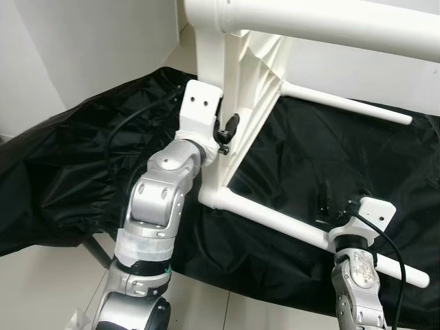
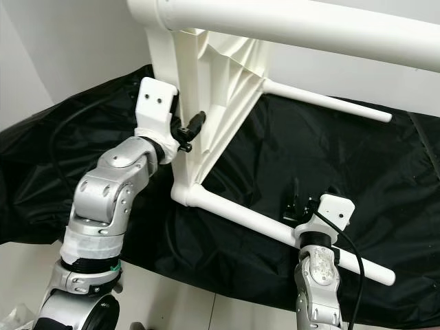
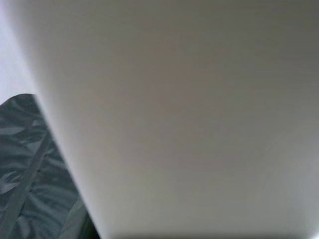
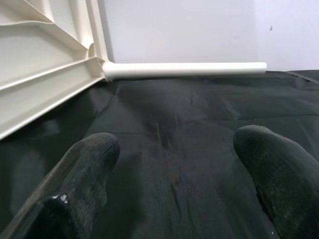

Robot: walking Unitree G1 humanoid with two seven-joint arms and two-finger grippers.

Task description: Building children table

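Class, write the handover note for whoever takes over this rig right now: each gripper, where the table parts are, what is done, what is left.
Left gripper: pressed against the smooth edge of the white tabletop; grip cannot be judged.
Right gripper: open, at the near leg, holding nothing.
Table lies tipped on its side on the black cloth, near leg low, far leg pointing away, another leg overhead.
Done: three legs appear fitted.
Left: confirm the remaining leg, then probably set the table upright.

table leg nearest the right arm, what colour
White, clearest in the left eye view: table leg.
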